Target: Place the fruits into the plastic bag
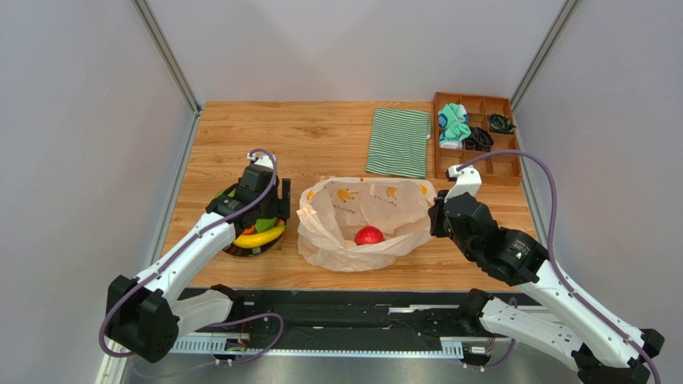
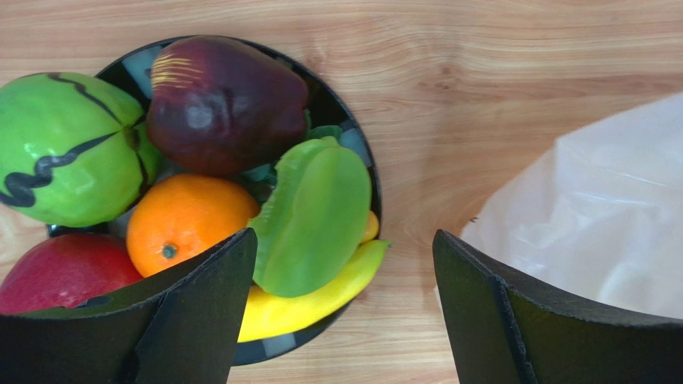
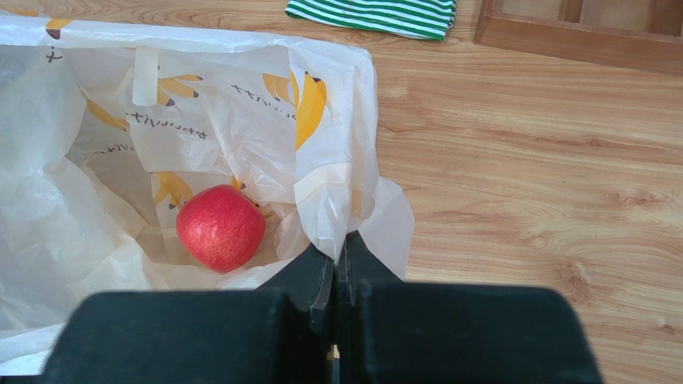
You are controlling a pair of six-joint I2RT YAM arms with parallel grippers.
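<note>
Over the bowl (image 2: 358, 152) of fruits (image 2: 313, 216), your left pincer (image 2: 343, 256) hangs with jaws apart; your right pincer (image 3: 338, 256) is clamped on the rim of the plastic bag (image 3: 240, 120), one red apple (image 3: 220, 228) inside.

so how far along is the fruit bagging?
Done: one red apple lies in the plastic bag. In hand: right gripper pinches the bag's rim; left gripper hangs open over the bowl, holding nothing. Left: banana, orange, green round fruit, green piece, dark apple and red fruit sit in the bowl.
</note>
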